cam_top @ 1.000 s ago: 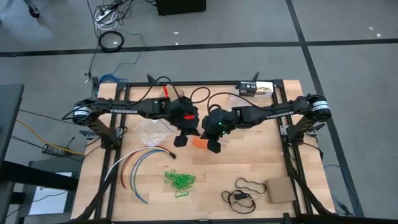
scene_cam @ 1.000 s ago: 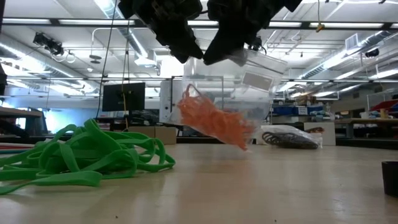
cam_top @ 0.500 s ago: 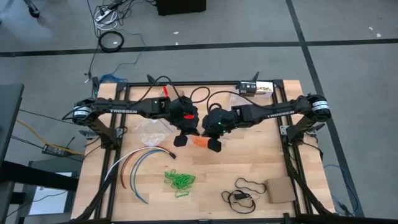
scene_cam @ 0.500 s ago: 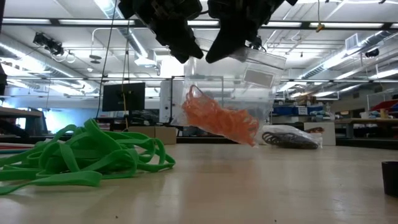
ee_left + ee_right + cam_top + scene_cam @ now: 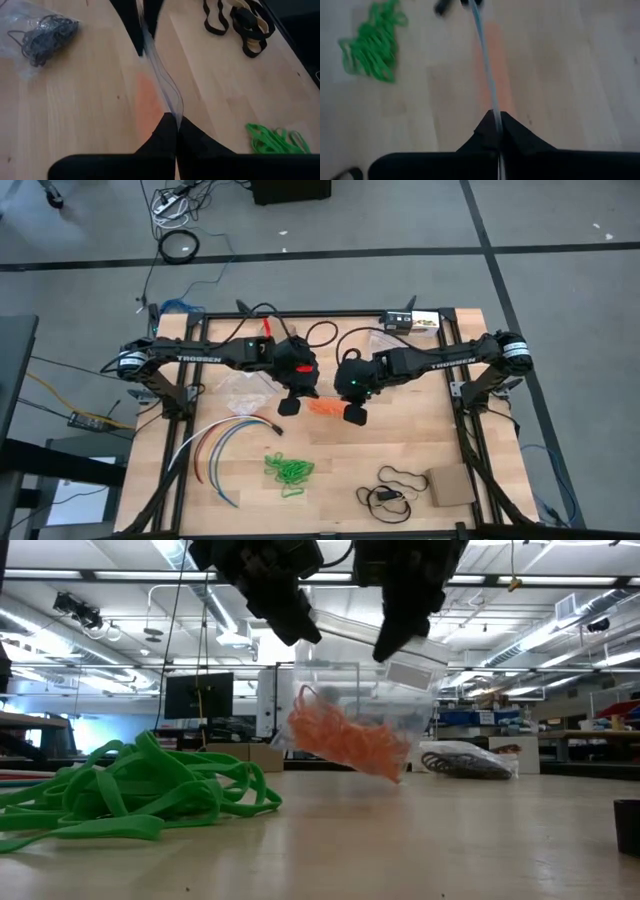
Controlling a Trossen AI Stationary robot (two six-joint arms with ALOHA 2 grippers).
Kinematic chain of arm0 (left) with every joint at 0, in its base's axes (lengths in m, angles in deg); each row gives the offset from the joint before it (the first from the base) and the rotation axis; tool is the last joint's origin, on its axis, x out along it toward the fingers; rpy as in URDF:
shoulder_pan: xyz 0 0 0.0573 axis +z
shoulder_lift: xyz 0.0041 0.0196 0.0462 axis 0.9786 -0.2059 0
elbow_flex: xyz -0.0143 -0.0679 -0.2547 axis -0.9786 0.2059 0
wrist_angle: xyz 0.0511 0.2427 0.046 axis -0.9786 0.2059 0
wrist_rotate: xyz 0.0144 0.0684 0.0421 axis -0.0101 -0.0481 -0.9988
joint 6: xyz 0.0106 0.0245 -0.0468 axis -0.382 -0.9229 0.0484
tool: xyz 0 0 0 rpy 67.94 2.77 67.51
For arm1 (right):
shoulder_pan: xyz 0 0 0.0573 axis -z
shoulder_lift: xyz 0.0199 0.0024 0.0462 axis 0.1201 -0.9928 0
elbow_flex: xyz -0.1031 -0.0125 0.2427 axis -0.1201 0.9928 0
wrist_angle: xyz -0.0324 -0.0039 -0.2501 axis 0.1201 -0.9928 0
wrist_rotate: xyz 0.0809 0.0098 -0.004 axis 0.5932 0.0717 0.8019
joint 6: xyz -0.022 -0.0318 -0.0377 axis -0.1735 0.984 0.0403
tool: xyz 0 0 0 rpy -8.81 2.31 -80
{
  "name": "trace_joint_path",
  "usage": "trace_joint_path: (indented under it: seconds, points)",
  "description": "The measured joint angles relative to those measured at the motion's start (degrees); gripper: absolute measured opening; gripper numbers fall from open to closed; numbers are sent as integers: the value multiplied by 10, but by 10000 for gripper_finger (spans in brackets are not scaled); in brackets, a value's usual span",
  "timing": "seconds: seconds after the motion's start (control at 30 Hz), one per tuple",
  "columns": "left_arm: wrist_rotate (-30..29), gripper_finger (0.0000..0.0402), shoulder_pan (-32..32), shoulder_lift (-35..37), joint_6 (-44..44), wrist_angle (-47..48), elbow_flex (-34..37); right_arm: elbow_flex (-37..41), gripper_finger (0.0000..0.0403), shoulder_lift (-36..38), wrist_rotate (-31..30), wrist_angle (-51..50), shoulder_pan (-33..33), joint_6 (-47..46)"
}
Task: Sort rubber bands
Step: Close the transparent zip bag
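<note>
From above, the left gripper [image 5: 288, 406] and the right gripper [image 5: 353, 414] meet near the middle of the pale wooden surface [image 5: 420, 430], each with its jaws clamped on the top edge of a clear plastic zip bag [image 5: 322, 408] holding orange rubber bands [image 5: 324, 407]; a heap of bright green rubber bands [image 5: 288, 471] lies nearer the front edge, beside a fan of long curved coloured cables [image 5: 222, 442]. At table height the bag hangs between the two grippers clear of the surface, the orange bands bunched in its lower part, the green heap at the left. The left wrist camera looks along the bag's taut edge pinched between its own shut fingers [image 5: 162, 140], with a second clear bag of dark brown-black rubber bands [image 5: 42, 31] lying on the wood farther off. The right wrist camera shows the same edge clamped in its own fingers [image 5: 487, 131].
</note>
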Motion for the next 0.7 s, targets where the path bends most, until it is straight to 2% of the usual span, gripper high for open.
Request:
trace_joint_path:
  seconds: [0.47, 0.7]
  points:
    - [-1, 0, 0, 0, -7, 7, 0, 2, 0, 23, -41, -156, -13, -33]
    - [-1, 0, 1, 1, -10, -7, 2, 3, 1, 60, -95, -294, -29, -107]
